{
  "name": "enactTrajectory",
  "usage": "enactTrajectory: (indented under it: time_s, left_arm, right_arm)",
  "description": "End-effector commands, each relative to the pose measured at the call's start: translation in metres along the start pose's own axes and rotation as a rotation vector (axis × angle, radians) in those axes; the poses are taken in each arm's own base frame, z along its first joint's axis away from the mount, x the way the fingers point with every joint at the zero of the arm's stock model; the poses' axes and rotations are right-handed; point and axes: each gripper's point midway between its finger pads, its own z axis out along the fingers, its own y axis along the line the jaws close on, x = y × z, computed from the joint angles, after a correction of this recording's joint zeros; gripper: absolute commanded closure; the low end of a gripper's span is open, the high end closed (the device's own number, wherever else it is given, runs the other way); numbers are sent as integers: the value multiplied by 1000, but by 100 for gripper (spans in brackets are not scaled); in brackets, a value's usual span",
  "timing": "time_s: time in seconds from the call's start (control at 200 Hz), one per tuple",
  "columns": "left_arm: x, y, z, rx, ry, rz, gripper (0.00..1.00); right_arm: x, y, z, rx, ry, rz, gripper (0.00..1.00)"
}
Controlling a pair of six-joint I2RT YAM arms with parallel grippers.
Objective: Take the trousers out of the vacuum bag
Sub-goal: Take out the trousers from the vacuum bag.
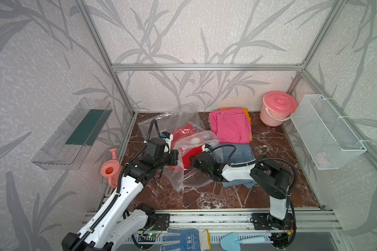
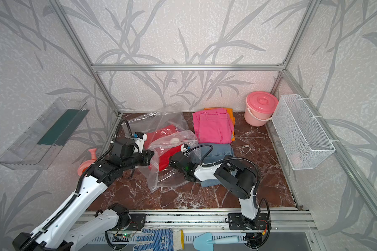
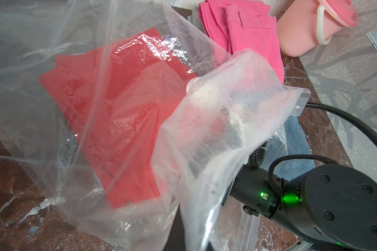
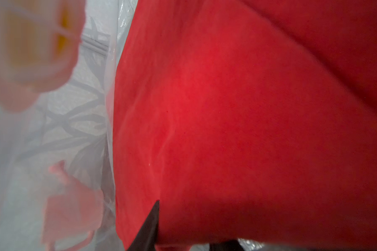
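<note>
Inventory, left to right.

- Clear wall tray (image 1: 70, 134): fixed to the left wall.
- Pink watering can (image 1: 110, 171): beside the counter's (image 1: 205, 195) left edge.
- My left hand (image 1: 178, 159): pressed together on a fold of the vacuum bag (image 1: 181, 121), with that film raised off the counter.
- Vacuum bag: clear and crumpled, on the counter's left half, with its white valve disc (image 1: 195, 140) facing up.
- Red trousers (image 1: 183, 132): folded inside the bag, seen through the film in the left wrist view (image 3: 122, 104).
- My right hand (image 1: 191, 159): pushed into the bag at the near edge of the red trousers. Red cloth fills most of the right wrist view and hides all of my fingers but their dark tips (image 4: 151, 219). I cannot tell whether I am pinching the cloth.
- Denim trousers (image 1: 242, 152): out of the bag, flat under my right arm.
- Hot pink trousers (image 1: 231, 126): out of the bag, behind the denim, stacked on the orange trousers (image 1: 245, 110).
- Pink lidded bucket (image 1: 278, 108): back right corner.
- White wire basket (image 1: 327, 130): on the right wall.
</note>
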Motion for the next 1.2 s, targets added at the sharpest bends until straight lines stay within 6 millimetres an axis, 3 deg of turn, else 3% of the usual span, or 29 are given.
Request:
enactTrajectory:
  time_s: [0.0, 0.24, 0.36, 0.465, 0.49, 0.655, 0.775, 0.84, 1.005, 1.195]
  left_arm:
    - [4, 2, 1, -8, 7, 25, 100]
    - [3, 4, 1, -22, 1, 21, 100]
    - [3, 5, 1, -27, -1, 20, 100]
    - [2, 6, 1, -30, -3, 20, 100]
    - [2, 6, 1, -31, -3, 19, 100]
    - [2, 7, 1, -36, -5, 18, 100]
    - [3, 7, 0, -37, -4, 18, 100]
    - [2, 7, 0, -38, -7, 18, 100]
    - [2, 7, 1, -39, -4, 19, 100]
    - [3, 8, 1, -40, -5, 19, 100]
  right_arm:
    - [-19, 35, -4, -83, -35, -30, 82]
    - [-40, 93, -37, -198, -62, -114, 93]
    - [-37, 105, -57, -212, -67, -151, 94]
    - [-25, 85, -60, -171, -49, -133, 94]
    - [-8, 84, -62, -176, -23, -135, 94]
    - [30, 40, -54, -119, 48, -53, 93]
    - [42, 16, -50, -82, 64, -20, 90]
    - [45, 8, -49, -68, 62, -12, 82]
    - [47, -13, -50, -21, 55, 23, 46]
    - [47, -25, -44, -10, 25, 41, 35]
